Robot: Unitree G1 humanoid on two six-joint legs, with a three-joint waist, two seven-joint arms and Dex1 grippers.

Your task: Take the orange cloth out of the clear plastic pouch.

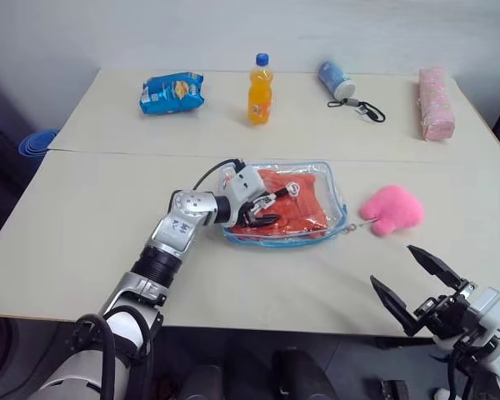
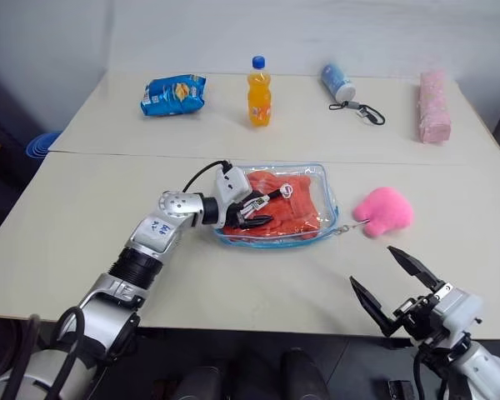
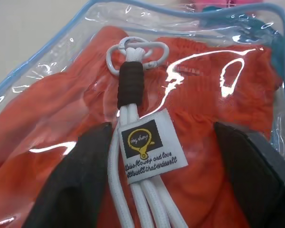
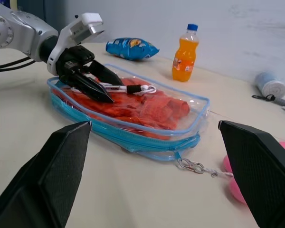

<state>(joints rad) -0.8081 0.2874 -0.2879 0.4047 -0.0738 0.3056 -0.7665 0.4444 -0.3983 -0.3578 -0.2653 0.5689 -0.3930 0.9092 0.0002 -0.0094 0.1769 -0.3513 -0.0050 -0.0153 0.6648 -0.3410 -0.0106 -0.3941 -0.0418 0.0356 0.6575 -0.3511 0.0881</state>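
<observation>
The clear plastic pouch [image 1: 275, 242] with light-blue trim lies flat at the table's middle. The folded orange cloth [image 1: 304, 208] is inside it. My left gripper [image 1: 271, 208] reaches in from the pouch's left end and rests on its top face, closing. The two black fingers [image 3: 76, 180] stand apart on either side of a white cord [image 3: 133, 156]. That cord carries a label and a white clip and lies on the plastic over the cloth [image 3: 204, 109]. My right gripper [image 1: 392, 264] hovers open at the near right table edge, well short of the pouch [image 4: 133, 137].
A pink plush toy [image 1: 392, 210] lies right of the pouch, beside its metal pull chain [image 1: 356, 225]. Along the far side stand a blue snack packet [image 1: 172, 92], an orange soda bottle [image 1: 260, 87], a white-and-blue tube with a black strap [image 1: 337, 79] and a pink case [image 1: 436, 104].
</observation>
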